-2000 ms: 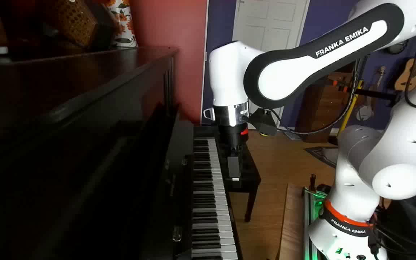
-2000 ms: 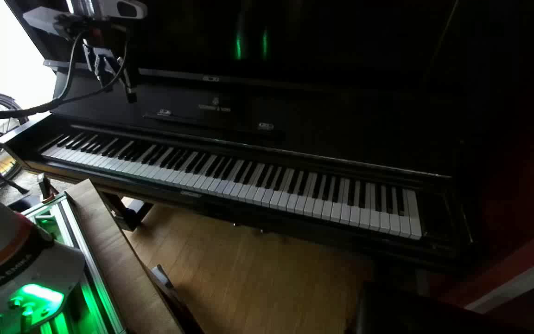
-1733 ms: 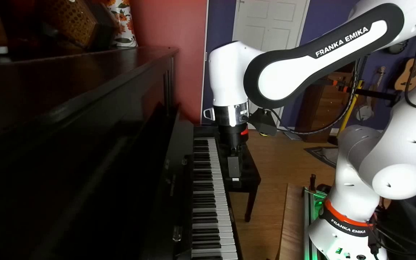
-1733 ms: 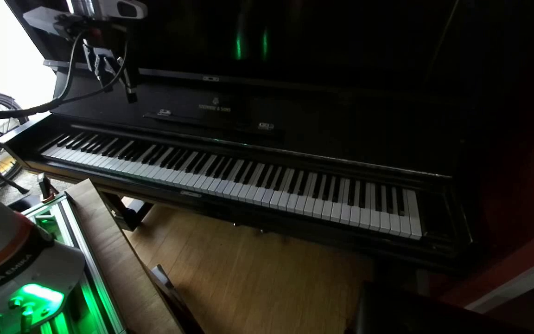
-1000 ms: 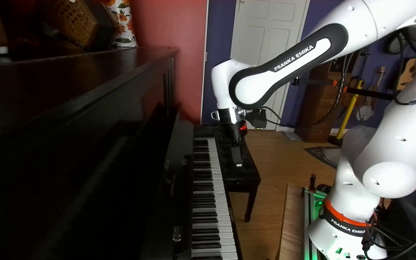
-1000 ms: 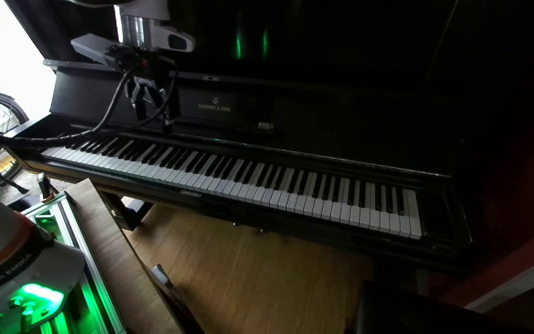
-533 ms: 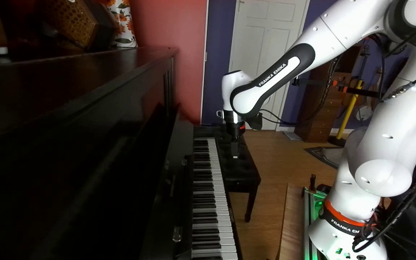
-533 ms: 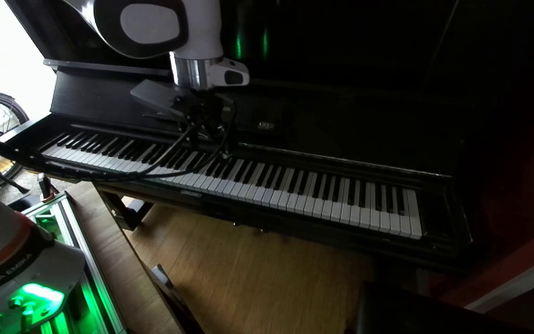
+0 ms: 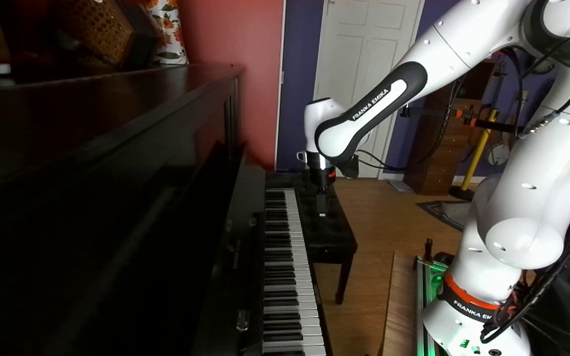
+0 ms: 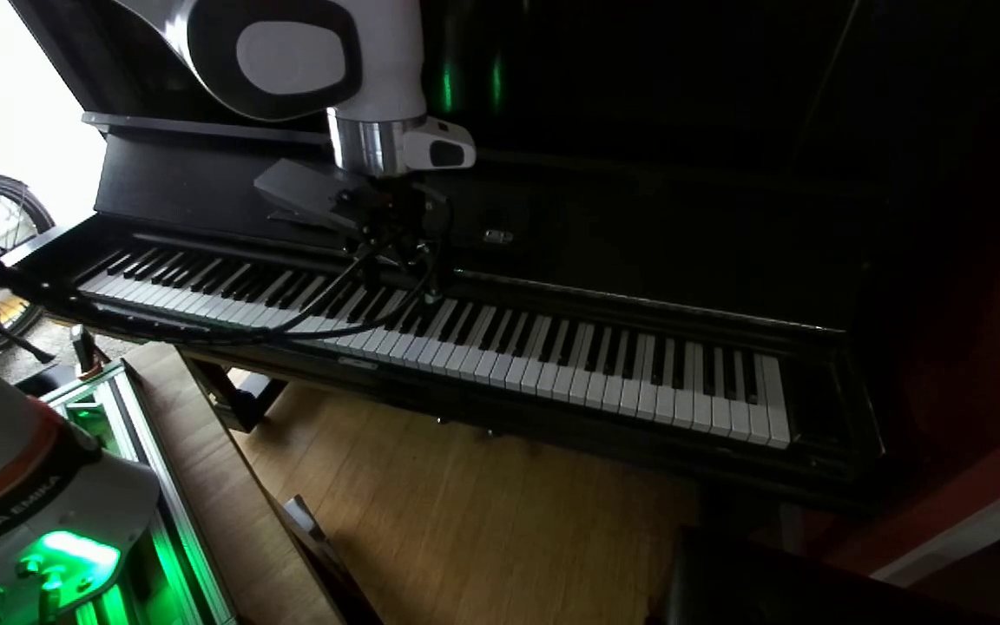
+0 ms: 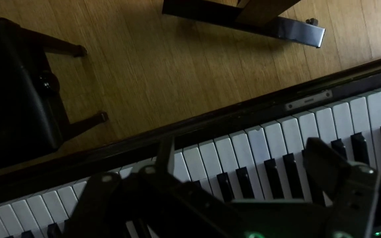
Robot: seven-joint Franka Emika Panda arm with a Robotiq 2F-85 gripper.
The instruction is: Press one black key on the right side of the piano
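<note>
Piano of dark glossy wood stands behind the black metal two-fingered tool, which gapes empty about halfway along. Best narrow it, shift right, then press one slim black key there slowly, squarely, straight down.

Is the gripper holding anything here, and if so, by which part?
Nothing is held: in the wrist view the gripper stands open, piano keys showing through the gap.

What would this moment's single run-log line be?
gripper: open, holding nothing | piano: keyboard uncovered | black keys: visible between fingers in wrist view | key press: none seen
</note>
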